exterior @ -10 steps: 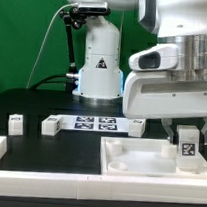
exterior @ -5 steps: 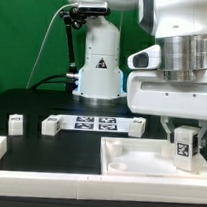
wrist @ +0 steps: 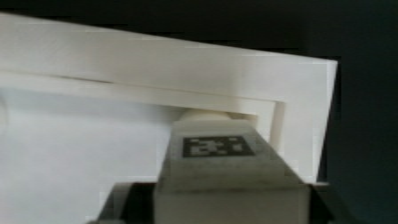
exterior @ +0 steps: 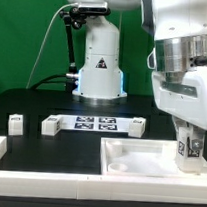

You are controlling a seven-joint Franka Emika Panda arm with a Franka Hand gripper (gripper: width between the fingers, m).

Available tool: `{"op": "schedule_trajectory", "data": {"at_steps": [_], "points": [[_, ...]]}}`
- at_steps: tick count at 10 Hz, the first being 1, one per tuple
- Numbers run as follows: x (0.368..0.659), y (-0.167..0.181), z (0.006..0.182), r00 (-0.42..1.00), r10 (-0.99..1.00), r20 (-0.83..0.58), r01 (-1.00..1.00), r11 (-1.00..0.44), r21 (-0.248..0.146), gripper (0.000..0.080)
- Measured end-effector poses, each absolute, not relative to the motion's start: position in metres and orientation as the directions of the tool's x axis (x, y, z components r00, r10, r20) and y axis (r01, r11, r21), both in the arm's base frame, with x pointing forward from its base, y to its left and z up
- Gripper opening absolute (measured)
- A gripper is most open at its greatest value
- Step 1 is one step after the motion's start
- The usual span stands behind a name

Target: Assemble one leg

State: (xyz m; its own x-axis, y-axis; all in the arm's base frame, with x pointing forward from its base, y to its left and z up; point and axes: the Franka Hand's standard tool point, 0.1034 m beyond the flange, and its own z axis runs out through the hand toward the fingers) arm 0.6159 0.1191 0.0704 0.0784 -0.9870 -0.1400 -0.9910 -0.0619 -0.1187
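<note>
My gripper (exterior: pixel 190 136) is shut on the leg (exterior: pixel 187 150), a small white post with a black-and-white tag on its side. It holds the leg upright over the near right corner of the large flat white piece with recesses (exterior: pixel 138 160). In the wrist view the leg (wrist: pixel 217 150) stands between my dark fingers (wrist: pixel 132 203) and hides the gap between them. It points at a corner recess (wrist: pixel 214 100) of the white piece. I cannot tell whether the leg's lower end touches the piece.
The marker board (exterior: pixel 95 122) lies at the table's middle. Three more small white posts stand around it (exterior: pixel 17 124) (exterior: pixel 50 126) (exterior: pixel 137 125). A white raised rim (exterior: pixel 0 150) runs along the front left. The robot base (exterior: pixel 99 66) stands behind.
My hand has turned about its vertical axis, carrying the leg with it. The other parts have not moved.
</note>
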Motion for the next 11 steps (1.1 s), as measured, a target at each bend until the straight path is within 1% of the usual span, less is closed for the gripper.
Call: {"op": "schedule_trajectory", "data": {"at_steps": [1,2,3,4,5,6,8,10,11], "points": [[0.6158,0.1198,0.0704,0.022,-0.988,-0.153,-0.994,-0.005,-0.111,0.029],[0.6157,0.12,0.0703,0.028,-0.988,-0.152,-0.994,-0.011,-0.112,0.029],[0.6157,0.1201,0.0703,0.056,-0.987,-0.149,-0.992,-0.039,-0.116,0.0401],[0.6154,0.1202,0.0702,0.111,-0.984,-0.143,-0.988,-0.094,-0.123,0.057],[0.6143,0.1199,0.0702,0.178,-0.974,-0.142,-0.98,-0.163,-0.111,0.057],[0.6161,0.1198,0.0717,0.29,-0.947,-0.136,-0.955,-0.278,-0.104,0.0634],[0.6187,0.1223,0.0721,0.538,-0.838,-0.096,-0.842,-0.528,-0.114,0.0647],[0.6182,0.1239,0.0718,0.709,-0.703,-0.053,-0.704,-0.701,-0.115,0.0648],[0.6188,0.1231,0.0719,0.795,-0.605,-0.035,-0.604,-0.788,-0.117,0.0648]]}}
